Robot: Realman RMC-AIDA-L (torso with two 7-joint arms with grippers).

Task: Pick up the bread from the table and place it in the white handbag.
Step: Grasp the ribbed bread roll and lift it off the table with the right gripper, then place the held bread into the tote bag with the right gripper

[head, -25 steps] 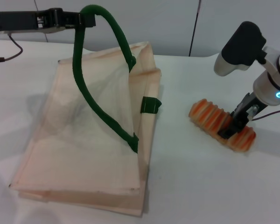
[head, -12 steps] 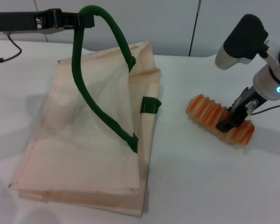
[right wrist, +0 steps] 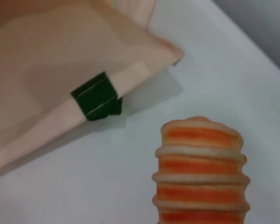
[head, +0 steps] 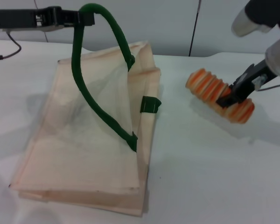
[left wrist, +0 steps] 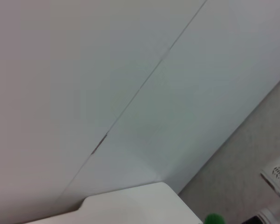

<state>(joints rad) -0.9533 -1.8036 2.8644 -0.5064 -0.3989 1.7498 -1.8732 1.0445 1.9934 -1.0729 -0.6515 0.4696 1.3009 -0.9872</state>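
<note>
Right gripper (head: 229, 97), 3 o'clock: clenched on bread (head: 219, 95), lifted clear of table (head: 200, 168) for carrying. Left gripper (head: 81, 17), 11 o'clock: grasping handle (head: 91, 100), holding handbag (head: 84, 149) open.

Plain pale grey wall panels (head: 144, 23) across top of head view, a dark vertical seam (head: 194, 28) upper right; grey speckled floor (left wrist: 252, 158) in left wrist view.

the bread (head: 218, 94) is a pale tan toy loaf with orange ridged stripes, tilted and lifted clear of the table (head: 200, 177), well right of the white handbag (head: 84, 154); the handbag lies flat, cream-peach, one dark green rope handle (head: 95, 79) pulled upright, a green tab (head: 150, 104) on its edge
</note>
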